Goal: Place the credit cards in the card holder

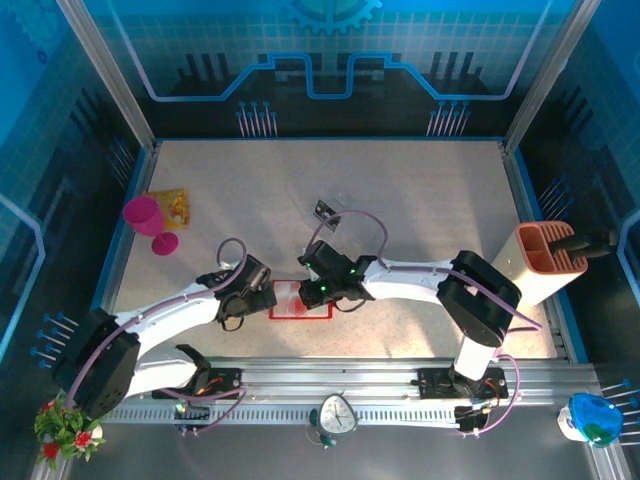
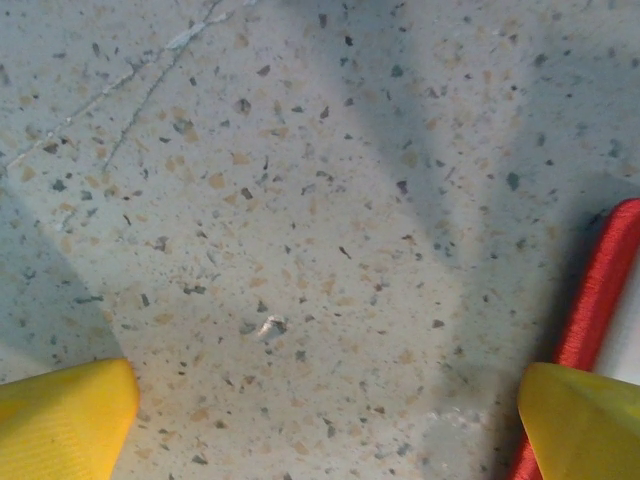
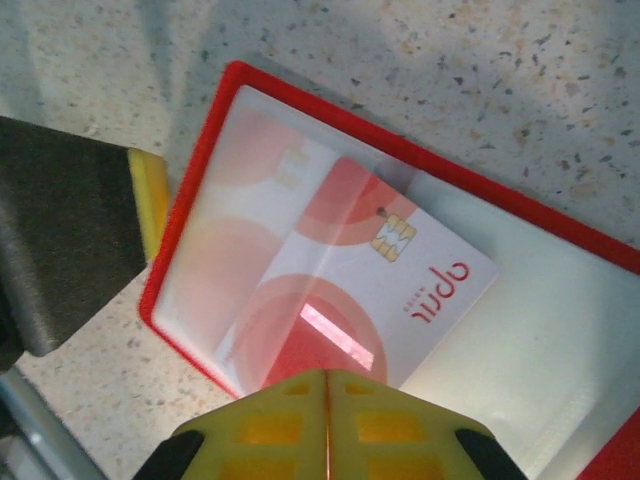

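While the holder (image 1: 300,316) is lying open at near centre, a second card (image 1: 325,210) is waiting farther back. Left gripper (image 2: 320,430) is gaping wide, empty, beside the holder's rim. Right gripper (image 3: 325,420) is sitting closed at the card (image 3: 340,290), grip on it unclear: white, red discs, half under the clear pocket. Best pushing flat, along the slot.

A glossy red folding card holder (image 3: 300,100) lies open, flat on the speckled table (image 3: 500,60). A white, red-circled credit card (image 3: 340,290) with a gold chip sits partly under its clear pocket.
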Controlling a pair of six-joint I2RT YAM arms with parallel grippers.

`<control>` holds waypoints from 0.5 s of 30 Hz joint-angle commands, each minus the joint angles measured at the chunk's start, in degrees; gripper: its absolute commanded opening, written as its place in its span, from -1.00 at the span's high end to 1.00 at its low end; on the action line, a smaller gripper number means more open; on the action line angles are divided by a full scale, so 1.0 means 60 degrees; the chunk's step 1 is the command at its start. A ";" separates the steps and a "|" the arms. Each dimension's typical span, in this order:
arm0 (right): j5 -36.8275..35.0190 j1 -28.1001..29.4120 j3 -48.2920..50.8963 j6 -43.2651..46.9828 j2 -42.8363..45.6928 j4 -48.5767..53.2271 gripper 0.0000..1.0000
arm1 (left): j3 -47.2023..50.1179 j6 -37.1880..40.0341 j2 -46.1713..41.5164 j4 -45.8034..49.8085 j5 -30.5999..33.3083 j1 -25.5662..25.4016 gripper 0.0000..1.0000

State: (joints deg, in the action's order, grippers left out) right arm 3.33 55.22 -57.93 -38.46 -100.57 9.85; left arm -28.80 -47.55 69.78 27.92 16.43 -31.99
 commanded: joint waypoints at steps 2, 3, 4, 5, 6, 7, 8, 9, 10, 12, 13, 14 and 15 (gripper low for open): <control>-0.0204 0.0083 -0.0499 0.0301 -0.0546 0.0424 0.83 | -0.0049 0.0131 0.0560 -0.0107 -0.0449 0.0073 -0.99; -0.0193 0.0098 -0.0560 0.0314 -0.0661 0.0432 0.84 | -0.0044 0.0128 0.0637 -0.0166 -0.0489 0.0072 -0.99; -0.0164 0.0105 -0.0639 0.0316 -0.0789 0.0439 0.84 | -0.0036 0.0132 0.0695 -0.0206 -0.0513 0.0074 -0.98; -0.0119 0.0113 -0.0753 0.0326 -0.0936 0.0476 0.85 | -0.0020 0.0117 0.0753 -0.0263 -0.0538 0.0072 -0.99; -0.0076 0.0138 -0.0857 0.0345 -0.1067 0.0497 0.86 | -0.0024 0.0128 0.0802 -0.0320 -0.0562 0.0081 -0.99; -0.0048 0.0155 -0.0936 0.0345 -0.1179 0.0519 0.87 | -0.0020 0.0131 0.0834 -0.0357 -0.0571 0.0079 -0.98; -0.0022 0.0178 -0.1026 0.0345 -0.1303 0.0553 0.88 | -0.0030 0.0129 0.0879 -0.0376 -0.0593 0.0076 -0.99; 0.0025 0.0195 -0.1119 0.0331 -0.1413 0.0567 0.88 | -0.0021 0.0130 0.0907 -0.0404 -0.0606 0.0074 -0.99; 0.0055 0.0227 -0.1186 0.0317 -0.1488 0.0563 0.89 | -0.0021 0.0106 0.0934 -0.0418 -0.0622 0.0073 -0.99; 0.0195 0.0259 -0.1320 0.0246 -0.1626 0.0491 0.90 | 0.0016 0.0116 0.0958 -0.0464 -0.0648 0.0071 -0.98; 0.0258 0.0272 -0.1377 0.0230 -0.1663 0.0458 0.90 | 0.0024 0.0128 0.0957 -0.0460 -0.0643 0.0073 -0.99; 0.0306 0.0295 -0.1446 0.0232 -0.1695 0.0439 0.91 | 0.0041 0.0123 0.0954 -0.0471 -0.0643 0.0067 -0.98; 0.0350 0.0289 -0.1505 0.0207 -0.1700 0.0453 0.92 | 0.0067 0.0143 0.0946 -0.0467 -0.0652 0.0068 -0.99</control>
State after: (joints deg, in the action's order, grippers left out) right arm 3.95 56.03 -65.45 -37.43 -109.34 11.09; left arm -30.30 -47.44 73.14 28.47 16.82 -31.99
